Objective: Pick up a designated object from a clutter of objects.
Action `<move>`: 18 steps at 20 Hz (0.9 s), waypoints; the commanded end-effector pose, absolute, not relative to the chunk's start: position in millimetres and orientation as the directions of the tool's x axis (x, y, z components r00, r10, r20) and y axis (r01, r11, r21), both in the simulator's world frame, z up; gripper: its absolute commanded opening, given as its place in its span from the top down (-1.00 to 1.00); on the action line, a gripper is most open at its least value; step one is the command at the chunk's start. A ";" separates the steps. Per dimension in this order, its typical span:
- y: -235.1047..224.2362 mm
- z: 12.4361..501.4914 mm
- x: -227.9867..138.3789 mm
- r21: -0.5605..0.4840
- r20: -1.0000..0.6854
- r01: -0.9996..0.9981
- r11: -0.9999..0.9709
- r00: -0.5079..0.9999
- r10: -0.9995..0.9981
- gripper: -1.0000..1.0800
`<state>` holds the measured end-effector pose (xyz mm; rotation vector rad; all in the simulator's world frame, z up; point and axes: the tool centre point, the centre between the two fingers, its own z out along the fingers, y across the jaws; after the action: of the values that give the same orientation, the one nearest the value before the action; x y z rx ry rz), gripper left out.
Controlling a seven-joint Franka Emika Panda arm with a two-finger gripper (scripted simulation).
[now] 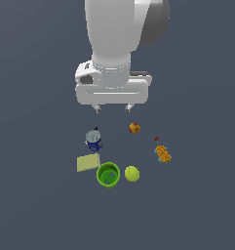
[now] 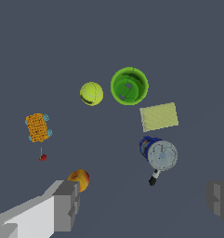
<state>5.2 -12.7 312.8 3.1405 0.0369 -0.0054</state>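
Observation:
The orange speckled block (image 1: 163, 154) with teal bits lies on the floor at the exterior view's right; it also shows in the wrist view (image 2: 38, 127). A tiny red marker (image 1: 156, 139) sits just beside it. My gripper (image 1: 113, 108) hangs open and empty well above the floor, over the space between the blue-grey can (image 1: 93, 139) and the orange-red ball (image 1: 134, 128), away from the block. In the wrist view both fingers (image 2: 67, 204) stand wide apart with nothing between them.
A green cup (image 1: 108, 175), a yellow-green ball (image 1: 132, 173) and a pale yellow sponge (image 1: 88, 162) lie on the dark floor. In the wrist view the cup (image 2: 129, 86), ball (image 2: 91, 93), sponge (image 2: 159, 116), can (image 2: 158, 154) and orange-red ball (image 2: 80, 179) show.

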 end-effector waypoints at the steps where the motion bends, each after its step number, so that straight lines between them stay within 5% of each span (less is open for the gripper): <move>1: -12.7 312.8 5.2 0.001 -0.003 0.023 -1.000 1.000 0.023 -0.92; 18: -23.6 307.3 10.8 0.029 0.016 0.008 -1.000 1.000 0.009 -0.92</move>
<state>9.6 -27.2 311.2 3.1140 0.0064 0.0272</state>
